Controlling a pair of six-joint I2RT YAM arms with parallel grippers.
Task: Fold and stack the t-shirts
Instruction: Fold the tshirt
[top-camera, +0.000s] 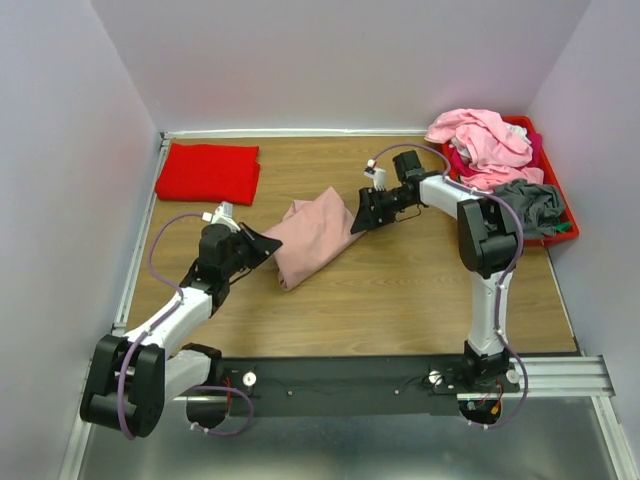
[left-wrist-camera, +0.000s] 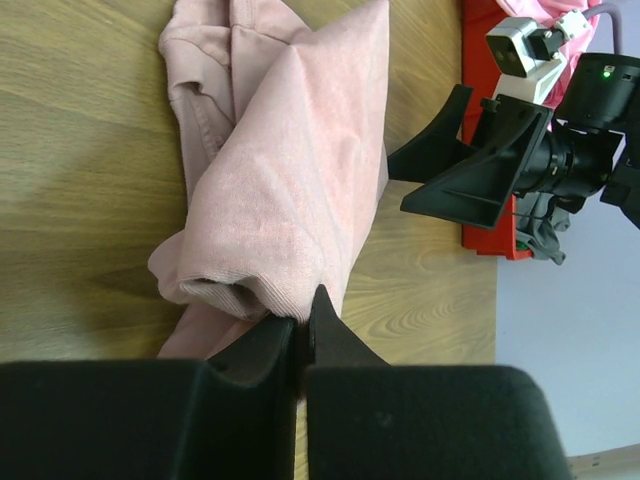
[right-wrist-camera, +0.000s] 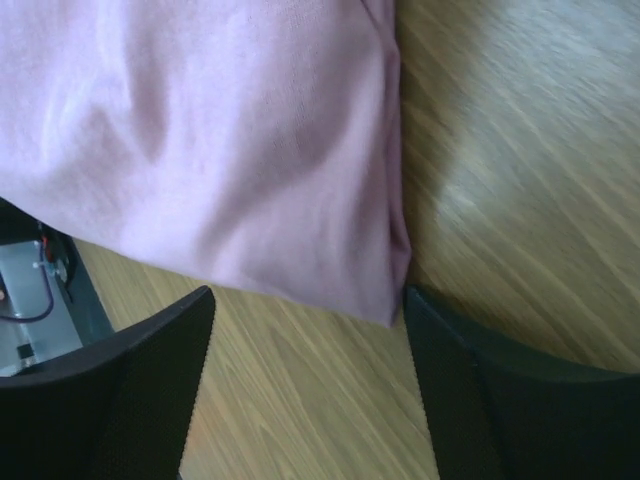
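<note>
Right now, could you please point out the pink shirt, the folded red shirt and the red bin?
pink shirt (top-camera: 312, 235), top view, middle of the bundle.
red shirt (top-camera: 208, 172), top view, centre of the fold.
red bin (top-camera: 522, 125), top view, far rim corner.

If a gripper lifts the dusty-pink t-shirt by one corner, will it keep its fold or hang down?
It would probably hang limp: the dusty-pink t-shirt lies in soft rolls and creases on the table. The loose fold would likely open. It seems light, being thin cloth.
</note>
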